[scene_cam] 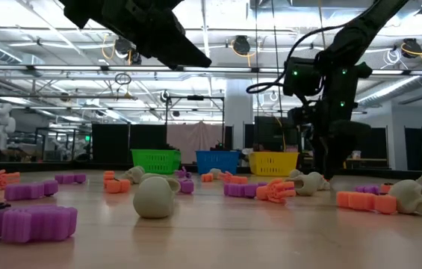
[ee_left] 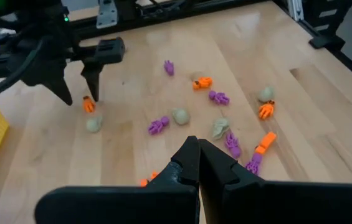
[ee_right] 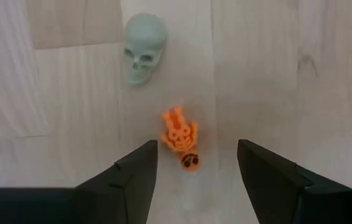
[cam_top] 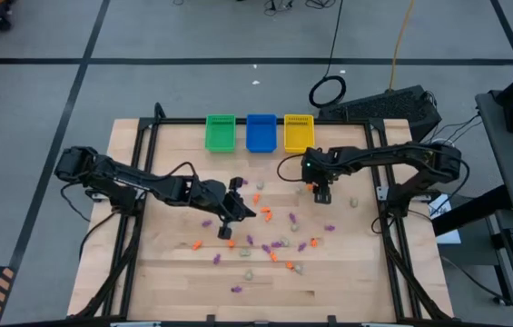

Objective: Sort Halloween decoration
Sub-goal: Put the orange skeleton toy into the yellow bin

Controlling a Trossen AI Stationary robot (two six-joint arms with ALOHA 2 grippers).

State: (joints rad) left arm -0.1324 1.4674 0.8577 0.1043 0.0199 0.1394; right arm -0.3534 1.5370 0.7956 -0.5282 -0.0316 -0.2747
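Halloween decoration, item: one orange skeleton trinket (ee_right: 180, 142), lying flat on the wooden table (cam_top: 165, 272), toward the far right of the scattered pieces and a little nearer than the yellow bin (cam_top: 299, 133).

Position relative to tool: the trinket is found directly beneath the right gripper (ee_right: 195, 163), between its two fingers and apart from both, slightly closer to one finger than to the other. A pale skull trinket (ee_right: 143, 46) lies just beyond it, clear of the fingers.

Orientation: the long axis of the skeleton is set roughly along the line of the fingers, slightly skewed, so the narrow width is presented across the gap. The head end is pointed back toward the wrist; the limb end is pointed toward the skull.

Tool state: the right gripper is about half open and nothing is grasped. The left gripper (ee_left: 199, 163) is clenched on nothing and is held over the table centre, well apart from this trinket.

Nearer arm: the right, by a clear margin.

Judgement: a straight descent with a small sideways correction appears sufficient before closing.

Remaining stock: orange, purple and pale pieces lie unsorted across the table.
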